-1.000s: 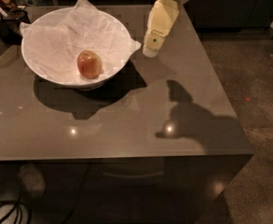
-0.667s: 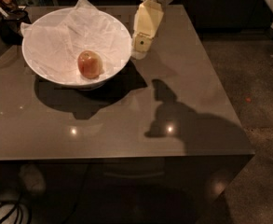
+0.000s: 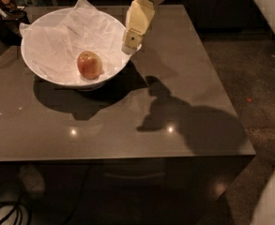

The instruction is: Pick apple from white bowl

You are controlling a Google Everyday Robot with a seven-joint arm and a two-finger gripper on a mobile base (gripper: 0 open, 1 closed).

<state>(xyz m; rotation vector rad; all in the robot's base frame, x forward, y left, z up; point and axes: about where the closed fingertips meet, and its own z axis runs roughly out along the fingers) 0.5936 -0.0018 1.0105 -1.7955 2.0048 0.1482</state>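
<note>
A small red-orange apple [image 3: 89, 64] with a yellowish patch lies in the white bowl [image 3: 38, 71], right of the bowl's middle. The bowl is wide and lined with crinkled white paper [image 3: 80, 27] that rises past the far rim. It stands on the left part of a grey-brown table [image 3: 174, 93]. My gripper [image 3: 131, 47] hangs down from the top of the camera view, over the bowl's right rim. It is above and to the right of the apple, apart from it.
Dark clutter [image 3: 5, 8] sits off the table's far left corner. Cables [image 3: 5, 212] lie on the floor at the lower left. The arm's shadow [image 3: 184, 121] falls across the right half of the table. A pale robot part [image 3: 273, 196] shows at the lower right edge.
My gripper has moved left from over the bare table to the bowl's right rim. The apple and the bowl have not moved.
</note>
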